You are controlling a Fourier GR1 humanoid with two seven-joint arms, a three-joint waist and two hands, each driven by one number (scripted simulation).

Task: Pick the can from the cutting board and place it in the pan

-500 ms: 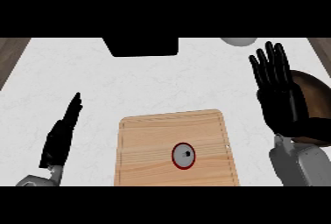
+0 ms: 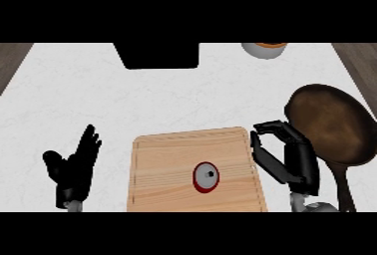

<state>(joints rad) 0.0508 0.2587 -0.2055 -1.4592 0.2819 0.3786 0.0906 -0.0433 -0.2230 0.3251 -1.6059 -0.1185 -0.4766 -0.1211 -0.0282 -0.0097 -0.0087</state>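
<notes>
Head view: a white, faintly veined counter (image 2: pixel 184 94) with dark wood strips (image 2: pixel 11 60) at its far corners. The can (image 2: pixel 206 177) stands on the cutting board (image 2: pixel 165 154) at 6 o'clock, and the pan (image 2: pixel 331 129) lies at 3. The right hand (image 2: pixel 290 159), fingers curled and grasping nothing, is between board and pan. The left hand (image 2: pixel 74 169), released, rests at 8.

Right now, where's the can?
Head view, lower centre: the can stands on the cutting board, with the right hand beside the board's right edge.

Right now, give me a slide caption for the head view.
Right hand, fingers curled, beside the cutting board; can untouched, pan at right, left hand resting open.
</notes>
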